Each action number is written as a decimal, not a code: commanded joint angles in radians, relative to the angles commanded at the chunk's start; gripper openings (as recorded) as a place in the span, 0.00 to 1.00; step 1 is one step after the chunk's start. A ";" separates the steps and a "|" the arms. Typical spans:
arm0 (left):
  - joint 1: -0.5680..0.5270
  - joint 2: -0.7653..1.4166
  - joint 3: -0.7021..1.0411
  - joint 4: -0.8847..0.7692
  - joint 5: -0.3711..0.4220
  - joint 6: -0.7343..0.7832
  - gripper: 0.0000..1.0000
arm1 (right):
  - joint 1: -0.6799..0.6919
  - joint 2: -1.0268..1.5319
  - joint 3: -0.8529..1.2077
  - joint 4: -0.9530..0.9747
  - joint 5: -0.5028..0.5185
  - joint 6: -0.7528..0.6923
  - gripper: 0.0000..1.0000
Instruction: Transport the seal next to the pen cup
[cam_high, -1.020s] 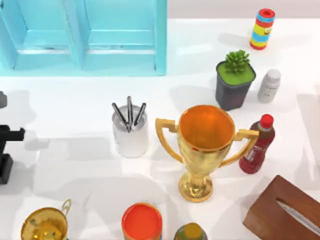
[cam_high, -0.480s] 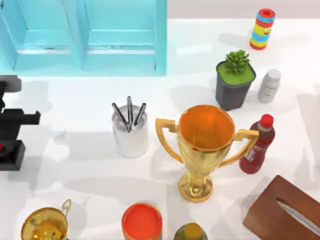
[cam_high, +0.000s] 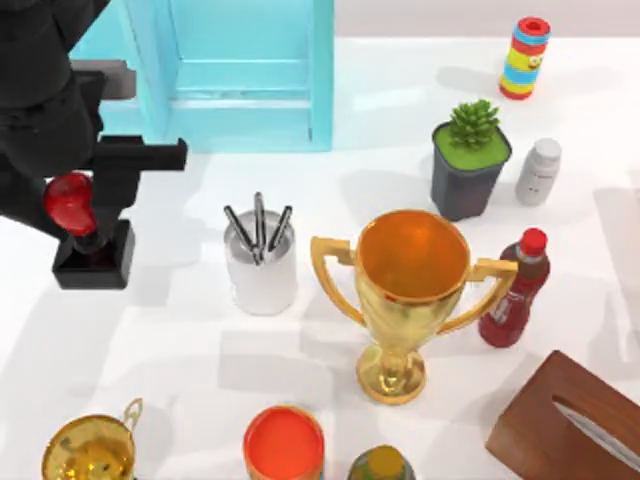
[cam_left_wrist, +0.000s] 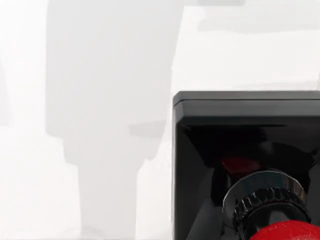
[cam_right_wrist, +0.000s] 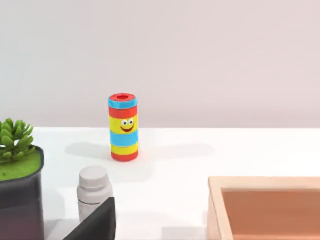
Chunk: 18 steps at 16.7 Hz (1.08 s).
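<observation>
My left gripper (cam_high: 78, 212) is shut on the seal's round red knob (cam_high: 66, 200), at the table's left side. The seal's black square base (cam_high: 94, 260) hangs below the knob, and it appears lifted off the white table. In the left wrist view the base (cam_left_wrist: 245, 120) and the knob's top (cam_left_wrist: 287, 232) are close up, with the arm's shadow on the table beside them. The pen cup (cam_high: 261, 265), white-silver with three dark pens, stands to the right of the seal, with a clear gap between them.
A gold trophy (cam_high: 410, 290) stands right of the pen cup, with a red-capped bottle (cam_high: 515, 290) beyond it. A blue cabinet (cam_high: 200, 70) is behind. An orange-topped can (cam_high: 284, 443) and a small gold cup (cam_high: 90, 450) stand in front. The right wrist view faces a striped can (cam_right_wrist: 123, 127).
My left arm has swung in from the table's left edge toward the right and back, carrying the seal closer to the pen cup. Nothing else has moved.
</observation>
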 joint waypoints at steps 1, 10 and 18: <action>-0.016 -0.005 0.016 -0.016 0.000 -0.016 0.00 | 0.000 0.000 0.000 0.000 0.000 0.000 1.00; -0.031 0.116 0.130 -0.010 0.000 -0.023 0.00 | 0.000 0.000 0.000 0.000 0.000 0.000 1.00; -0.041 0.309 0.300 0.015 0.002 -0.038 0.00 | 0.000 0.000 0.000 0.000 0.000 0.000 1.00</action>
